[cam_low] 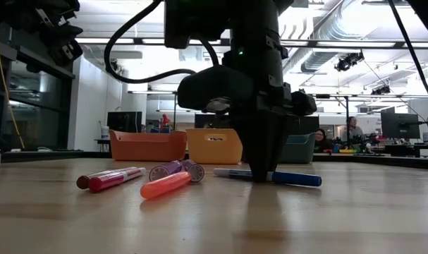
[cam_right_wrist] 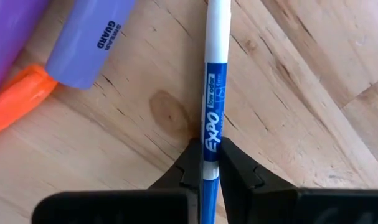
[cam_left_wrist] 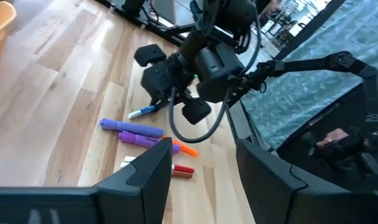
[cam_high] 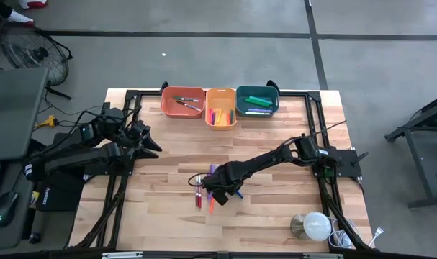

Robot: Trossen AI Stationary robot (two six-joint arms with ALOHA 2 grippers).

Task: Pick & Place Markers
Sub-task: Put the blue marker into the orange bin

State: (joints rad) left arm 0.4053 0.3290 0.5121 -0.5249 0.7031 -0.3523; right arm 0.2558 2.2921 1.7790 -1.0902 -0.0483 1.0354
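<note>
Nearest the right wrist camera, the right gripper is pinched onto the blue marker, its fingertips pressing either side of the slim barrel near its labelled middle as the pen lies flat on the wooden table. The marker looks light, stiff and smooth, so this mid-barrel hold should keep it level, though it could pivot or slip. The purple marker and orange marker lie just beside; the left gripper waits partly open at the table's left.
</note>
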